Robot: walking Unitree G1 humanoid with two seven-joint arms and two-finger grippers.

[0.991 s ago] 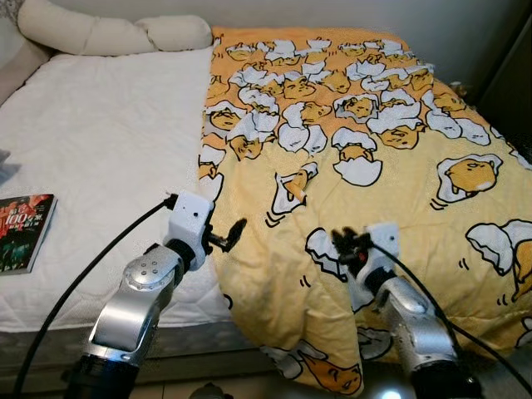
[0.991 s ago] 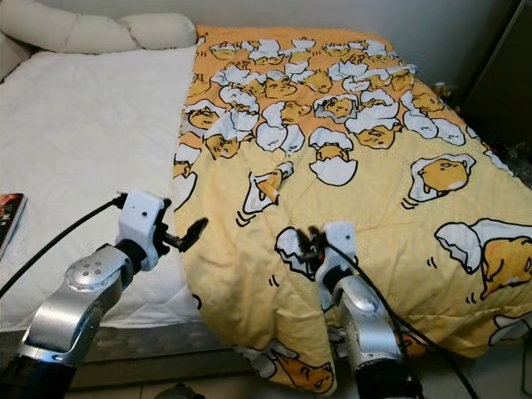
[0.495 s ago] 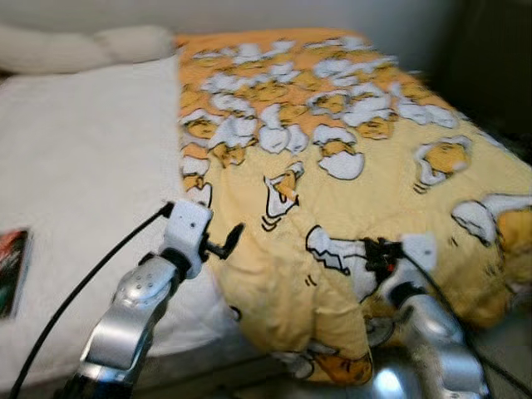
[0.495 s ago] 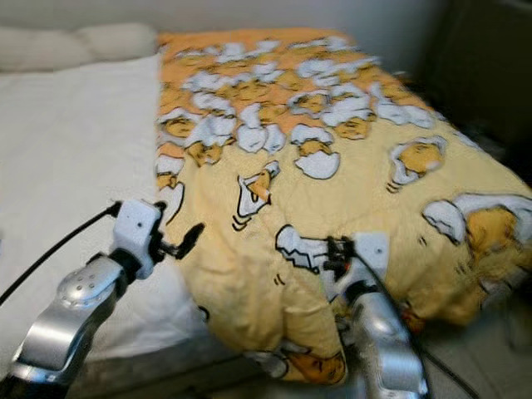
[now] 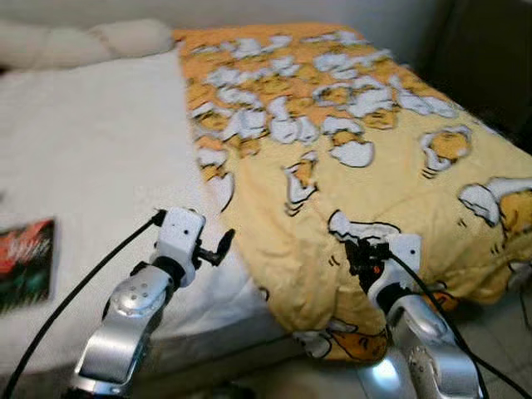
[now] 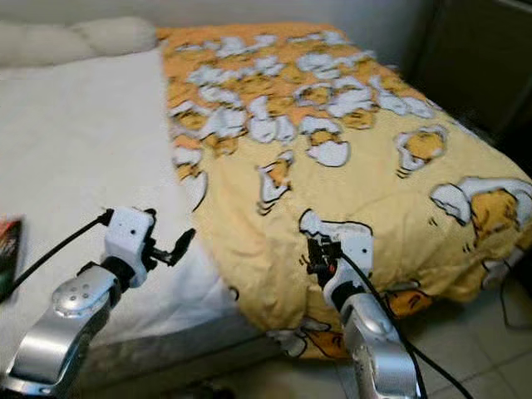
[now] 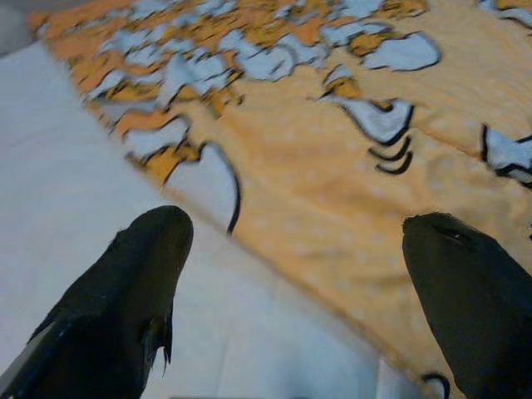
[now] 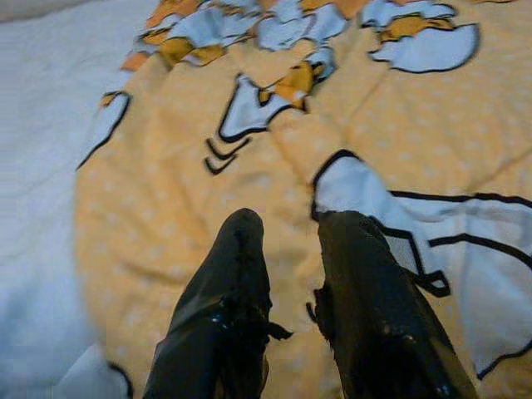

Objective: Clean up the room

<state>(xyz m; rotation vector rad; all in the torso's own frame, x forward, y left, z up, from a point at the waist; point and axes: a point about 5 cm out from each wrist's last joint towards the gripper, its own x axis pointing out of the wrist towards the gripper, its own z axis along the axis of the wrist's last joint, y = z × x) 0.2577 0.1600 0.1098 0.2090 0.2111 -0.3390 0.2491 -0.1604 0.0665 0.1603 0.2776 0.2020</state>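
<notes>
one bed is seen, white mattress cover exposed on its left half. one yellow duvet with an egg-character print is spread over the right half, its near corner draped over the foot edge toward the tiled floor. one long cream pillow is laid along the head end. one book with a red and dark cover is lying flat on the white cover at the far left, well apart from the duvet.

two grippers are counted. left gripper is held over the white cover just beside the duvet's left edge, fingers spread wide, nothing between them. right gripper is held low at the duvet's near corner, fingers narrowed to a slim gap; whether fabric is pinched cannot be told.
</notes>
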